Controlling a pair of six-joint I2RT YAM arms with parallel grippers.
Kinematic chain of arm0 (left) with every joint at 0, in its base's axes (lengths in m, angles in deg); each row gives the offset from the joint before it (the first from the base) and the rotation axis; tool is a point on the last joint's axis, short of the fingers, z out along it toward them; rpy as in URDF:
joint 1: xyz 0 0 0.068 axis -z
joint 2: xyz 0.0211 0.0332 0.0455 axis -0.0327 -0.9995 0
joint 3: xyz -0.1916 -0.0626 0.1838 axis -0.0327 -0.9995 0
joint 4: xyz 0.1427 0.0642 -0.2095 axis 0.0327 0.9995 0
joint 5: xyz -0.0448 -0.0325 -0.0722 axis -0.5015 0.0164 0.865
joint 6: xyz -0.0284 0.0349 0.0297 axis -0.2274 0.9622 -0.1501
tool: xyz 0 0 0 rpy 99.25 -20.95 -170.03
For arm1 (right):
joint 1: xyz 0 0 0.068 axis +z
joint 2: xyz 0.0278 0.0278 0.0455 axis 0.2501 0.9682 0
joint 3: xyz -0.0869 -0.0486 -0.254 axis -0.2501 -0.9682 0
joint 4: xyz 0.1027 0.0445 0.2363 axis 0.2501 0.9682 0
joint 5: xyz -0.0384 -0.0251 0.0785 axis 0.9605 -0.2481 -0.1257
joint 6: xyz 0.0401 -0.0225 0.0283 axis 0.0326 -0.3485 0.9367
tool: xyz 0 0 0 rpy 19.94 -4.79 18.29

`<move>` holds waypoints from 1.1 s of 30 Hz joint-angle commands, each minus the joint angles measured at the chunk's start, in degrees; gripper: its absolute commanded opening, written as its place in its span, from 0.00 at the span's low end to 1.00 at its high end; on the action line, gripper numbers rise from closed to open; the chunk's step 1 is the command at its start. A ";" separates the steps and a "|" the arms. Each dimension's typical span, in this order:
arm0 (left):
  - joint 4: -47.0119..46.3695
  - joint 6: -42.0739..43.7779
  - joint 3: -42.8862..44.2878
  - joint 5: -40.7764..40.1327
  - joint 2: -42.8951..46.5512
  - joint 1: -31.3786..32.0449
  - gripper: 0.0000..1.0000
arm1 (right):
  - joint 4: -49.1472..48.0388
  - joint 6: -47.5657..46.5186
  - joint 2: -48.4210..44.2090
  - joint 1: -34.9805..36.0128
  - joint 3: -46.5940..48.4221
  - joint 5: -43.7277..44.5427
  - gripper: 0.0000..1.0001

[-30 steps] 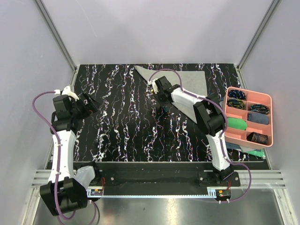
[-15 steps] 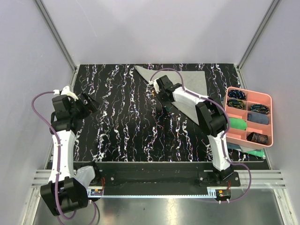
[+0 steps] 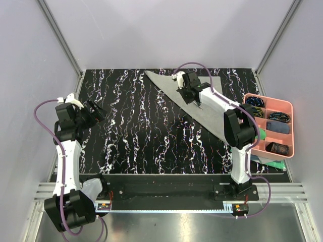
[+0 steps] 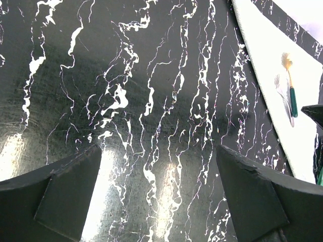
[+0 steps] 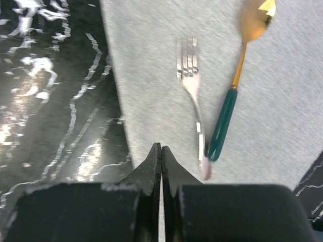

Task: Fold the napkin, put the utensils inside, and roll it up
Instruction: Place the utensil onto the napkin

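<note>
Two arms share this bench (image 3: 131, 126). From above, the napkin (image 3: 164, 79) lies folded into a triangle just left of the pink tray (image 3: 291, 128). Its long edge slants away from the tray toward the bench's far side. The right arm rises beside the tray, elbow up and forearm stretched across the cloth, with the right hand (image 3: 191, 91) tipped down over it. The utensils are partly hidden under it here. The left hand (image 3: 97, 110) hangs well apart from the tray, across the bench, its arm folded upright; I'd guess it is parked out of the way.

From the left wrist, the left hand (image 4: 159, 166) has its fingers spread wide over bare marble, gripping nothing. Off toward the tray, the napkin (image 4: 267, 55) carries the spoon (image 4: 291, 85) and fork (image 4: 283, 98) lying together, with the right hand (image 4: 315, 113) dark just beside them.

From the right wrist, the right hand (image 5: 160, 161) has its fingers pressed flat together, nothing visible between them, poised over the napkin (image 5: 146, 75) near its slanted edge. Fork (image 5: 194, 96) and spoon (image 5: 237, 70) lie nearly parallel close to that edge, heads pointing away from the hand. I judge they were laid so that the cloth can be rolled around them. Rolling looks not yet begun.
</note>
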 commanded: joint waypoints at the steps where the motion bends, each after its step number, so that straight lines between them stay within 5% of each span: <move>1: -2.89 -0.28 0.13 1.68 -0.08 -0.47 0.99 | -2.71 -2.54 -0.16 -1.89 0.53 -1.76 0.00; 8: -3.06 -0.28 0.04 1.95 -0.34 -0.65 0.99 | -2.71 0.18 1.25 -4.18 1.41 -0.01 0.01; 15: -3.15 -0.46 -0.14 2.65 -0.34 -0.82 0.99 | -0.61 4.13 5.64 -8.31 6.94 1.31 0.34; 19: -3.24 -0.28 -0.23 3.00 -0.43 -0.82 0.99 | 1.15 3.96 8.98 -10.94 11.25 0.08 0.41; 33: -3.59 -0.28 -0.40 3.61 -0.43 -1.00 0.99 | 5.38 4.13 15.58 -12.35 17.41 -4.58 0.40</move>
